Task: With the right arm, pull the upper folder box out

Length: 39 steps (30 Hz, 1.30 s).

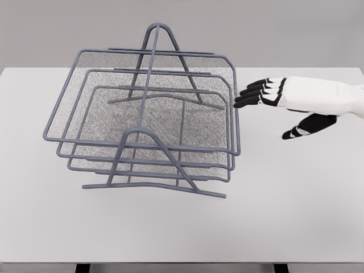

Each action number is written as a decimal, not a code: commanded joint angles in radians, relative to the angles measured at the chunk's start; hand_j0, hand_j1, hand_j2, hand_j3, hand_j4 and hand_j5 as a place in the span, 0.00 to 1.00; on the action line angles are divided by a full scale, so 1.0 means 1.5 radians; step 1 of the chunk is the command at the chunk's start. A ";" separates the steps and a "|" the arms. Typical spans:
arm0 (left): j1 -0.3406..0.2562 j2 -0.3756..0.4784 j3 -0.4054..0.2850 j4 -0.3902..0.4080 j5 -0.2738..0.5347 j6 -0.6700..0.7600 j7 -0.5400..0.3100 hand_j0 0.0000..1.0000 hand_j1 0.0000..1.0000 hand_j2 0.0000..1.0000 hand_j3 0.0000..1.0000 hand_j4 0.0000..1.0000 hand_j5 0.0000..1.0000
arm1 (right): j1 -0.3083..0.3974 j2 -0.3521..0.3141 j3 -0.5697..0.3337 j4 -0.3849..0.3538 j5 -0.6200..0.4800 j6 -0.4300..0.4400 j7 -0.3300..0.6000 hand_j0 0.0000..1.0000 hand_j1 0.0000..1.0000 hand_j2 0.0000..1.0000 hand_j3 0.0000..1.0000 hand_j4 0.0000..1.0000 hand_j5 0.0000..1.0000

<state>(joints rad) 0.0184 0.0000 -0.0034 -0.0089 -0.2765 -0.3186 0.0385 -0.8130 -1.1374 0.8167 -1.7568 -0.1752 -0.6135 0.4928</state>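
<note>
While the grey wire rack with three stacked mesh trays (149,122) stands on the white table (284,216), its top tray (68,91) sits pushed in; the right hand (278,99) reaches from the right, fingers (250,95) spread wide, holding nothing, tips just beside the rack's right side.

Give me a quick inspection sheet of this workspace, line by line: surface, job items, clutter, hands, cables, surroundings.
Surface: white table, bare around the rack.
Job's things: grey wire rack holding three stacked mesh trays; upper tray seated in the rack, not pulled out.
Clutter: nothing seen.
Hands: right hand at the upper tray's right edge, fingers extended, thumb apart below, holding nothing; contact cannot be told. Left hand not in view.
Cables: nothing seen.
Surroundings: plain grey backdrop; dark table legs at the bottom edge.
</note>
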 commanded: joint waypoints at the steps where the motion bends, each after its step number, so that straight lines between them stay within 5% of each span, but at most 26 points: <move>1: -0.001 0.000 0.000 0.000 0.000 0.000 0.000 1.00 1.00 1.00 1.00 1.00 1.00 | 0.000 -0.002 0.001 0.003 0.018 0.002 0.002 1.00 1.00 1.00 1.00 1.00 1.00; 8: 0.000 0.000 0.000 0.000 0.000 0.000 0.000 1.00 1.00 1.00 1.00 1.00 1.00 | -0.002 0.082 -0.037 0.065 0.204 0.002 -0.002 1.00 1.00 1.00 1.00 1.00 1.00; 16: 0.000 0.000 0.000 0.000 0.000 0.001 0.000 1.00 1.00 1.00 1.00 1.00 1.00 | 0.000 0.166 -0.065 0.066 0.397 0.002 -0.048 1.00 1.00 1.00 1.00 1.00 1.00; 28: 0.000 0.000 0.000 0.000 0.000 0.000 0.000 1.00 1.00 1.00 1.00 1.00 1.00 | 0.057 0.175 -0.065 0.061 0.469 0.002 -0.050 1.00 1.00 1.00 1.00 1.00 1.00; 39: 0.000 0.000 0.000 0.000 0.000 0.001 0.000 1.00 1.00 1.00 1.00 1.00 1.00 | 0.069 0.147 -0.099 0.056 0.461 0.002 -0.051 1.00 1.00 1.00 1.00 1.00 1.00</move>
<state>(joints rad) 0.0184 0.0000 -0.0033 -0.0090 -0.2765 -0.3186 0.0385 -0.7072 -0.9092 0.6720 -1.6721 0.5098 -0.6099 0.4150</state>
